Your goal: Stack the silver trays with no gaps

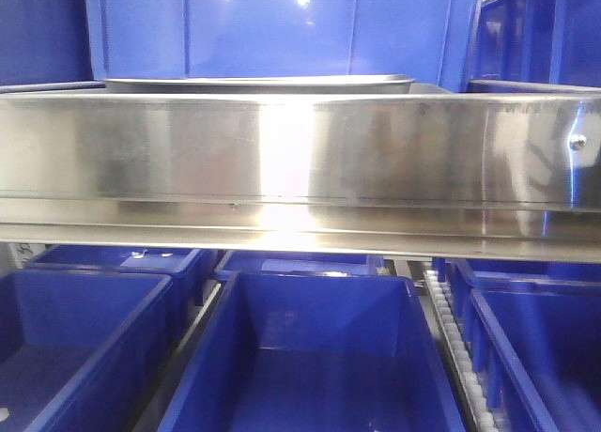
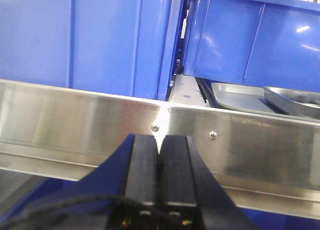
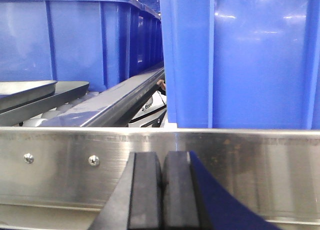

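The shallow polished-steel silver trays [image 2: 260,97] are lying on the shelf behind the brushed-steel rail [image 2: 75,120], up-right of the left fingers [image 2: 147,165]; both arms' fingers [image 3: 145,185] are pressing together, holding nothing.

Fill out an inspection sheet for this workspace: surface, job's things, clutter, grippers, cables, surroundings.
Surface: steel shelf rail with screws across all views; rollers behind it.
Job's things: two silver trays, one overlapping the other, on the shelf behind the rail; tray rim shows over the rail in the front view.
Clutter: nothing seen.
Grippers: left gripper shut, empty, before the rail; right gripper shut, empty, before the rail.
Cables: black cable on the left wrist.
Surroundings: blue bins above and below the shelf; the lower ones look empty.
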{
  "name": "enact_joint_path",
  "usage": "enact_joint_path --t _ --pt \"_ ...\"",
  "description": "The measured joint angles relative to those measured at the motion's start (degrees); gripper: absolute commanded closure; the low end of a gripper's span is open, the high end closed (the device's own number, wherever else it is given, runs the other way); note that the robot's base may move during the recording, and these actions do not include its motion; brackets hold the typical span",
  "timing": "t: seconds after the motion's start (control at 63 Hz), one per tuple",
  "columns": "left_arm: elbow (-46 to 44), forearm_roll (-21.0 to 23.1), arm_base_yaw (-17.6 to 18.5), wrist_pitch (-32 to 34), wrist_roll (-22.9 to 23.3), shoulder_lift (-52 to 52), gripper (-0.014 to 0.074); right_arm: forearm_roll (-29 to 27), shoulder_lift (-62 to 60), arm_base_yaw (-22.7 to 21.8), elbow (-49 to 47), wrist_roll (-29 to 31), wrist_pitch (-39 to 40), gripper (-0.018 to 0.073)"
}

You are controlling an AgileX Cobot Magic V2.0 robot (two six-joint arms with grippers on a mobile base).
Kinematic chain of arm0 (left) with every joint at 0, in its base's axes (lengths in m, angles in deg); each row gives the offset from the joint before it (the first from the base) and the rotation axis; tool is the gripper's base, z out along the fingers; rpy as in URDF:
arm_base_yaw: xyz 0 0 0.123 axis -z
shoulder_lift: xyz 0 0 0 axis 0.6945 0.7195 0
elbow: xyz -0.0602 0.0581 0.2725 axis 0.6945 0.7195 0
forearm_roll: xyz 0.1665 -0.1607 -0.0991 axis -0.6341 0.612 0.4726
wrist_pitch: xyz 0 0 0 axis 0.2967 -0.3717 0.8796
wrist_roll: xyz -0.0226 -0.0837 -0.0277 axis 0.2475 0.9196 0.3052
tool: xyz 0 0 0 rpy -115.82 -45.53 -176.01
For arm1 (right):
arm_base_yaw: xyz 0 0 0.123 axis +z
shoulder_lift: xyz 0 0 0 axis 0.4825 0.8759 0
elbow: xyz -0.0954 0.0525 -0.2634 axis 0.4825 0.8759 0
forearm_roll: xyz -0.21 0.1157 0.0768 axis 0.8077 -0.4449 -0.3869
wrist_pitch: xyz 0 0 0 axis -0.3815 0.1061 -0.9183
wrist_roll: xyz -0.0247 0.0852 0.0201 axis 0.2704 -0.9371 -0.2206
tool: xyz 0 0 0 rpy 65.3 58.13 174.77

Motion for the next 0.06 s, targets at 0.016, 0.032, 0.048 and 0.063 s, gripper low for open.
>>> enact_joint_path --t 0.016,0.032,0.048,0.063 --pt "0.0 0.0 0.0 0.0 0.0 0.0 0.0645 0.0 0.0 0.0 0.0 0.0 0.0 0.0508" --pt "0.0 0.0 0.0 0.0 0.0 0.0 0.0645 0.0 0.0 0.0 0.0 0.0 0.0 0.0508" --pt "0.0 0.0 0.0 0.0 0.0 0.0 0.0645 0.0 0.0 0.0 0.0 0.0 0.0 0.0508" --pt "0.0 0.0 0.0 0.0 0.0 0.0 0.0644 0.0 0.0 0.0 0.0 0.0 0.0 0.0508"
